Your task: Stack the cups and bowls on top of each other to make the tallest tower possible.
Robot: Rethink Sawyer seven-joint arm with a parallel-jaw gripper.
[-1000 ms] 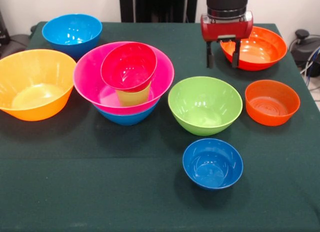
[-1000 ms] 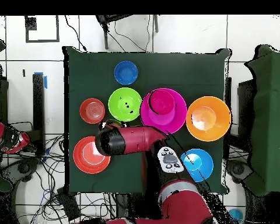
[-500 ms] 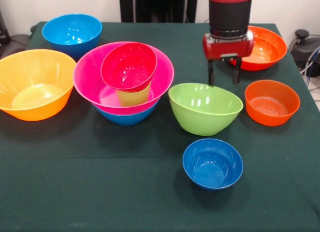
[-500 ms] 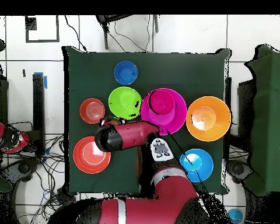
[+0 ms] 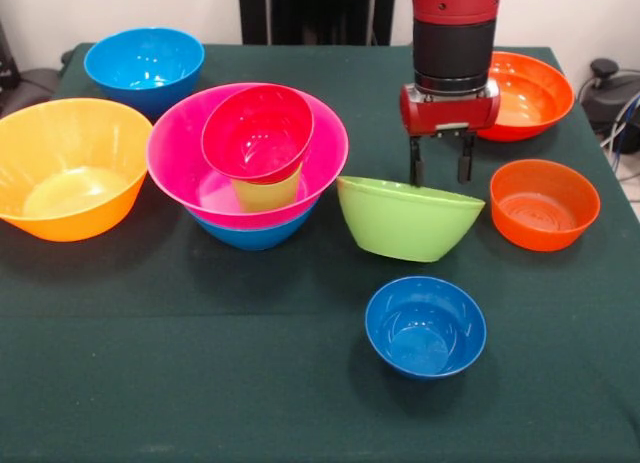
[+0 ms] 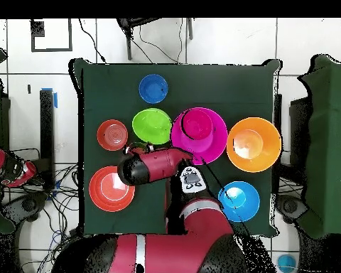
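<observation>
The bowls are smooth, glossy plastic — the green bowl [image 5: 408, 221], pink bowl [image 5: 196, 173], small crimson bowl [image 5: 258, 133] and large yellow-orange bowl [image 5: 68, 167] all catch bright highlights. The lime cup [image 5: 266, 194] looks like the same plastic, duller. The table [image 5: 200, 373] wears a dark green matt cloth — faintly creased. The arm [image 5: 454, 53] has shiny red casing with matt black sections.

The gripper [image 5: 437, 171] presses down on the far rim of the green bowl [image 5: 408, 220], which tilts toward the robot. Left of it stands the tower [image 5: 250, 163]: blue bowl, pink bowl, lime cup [image 5: 265, 194], and a tilted crimson bowl [image 5: 258, 133] on top.
</observation>
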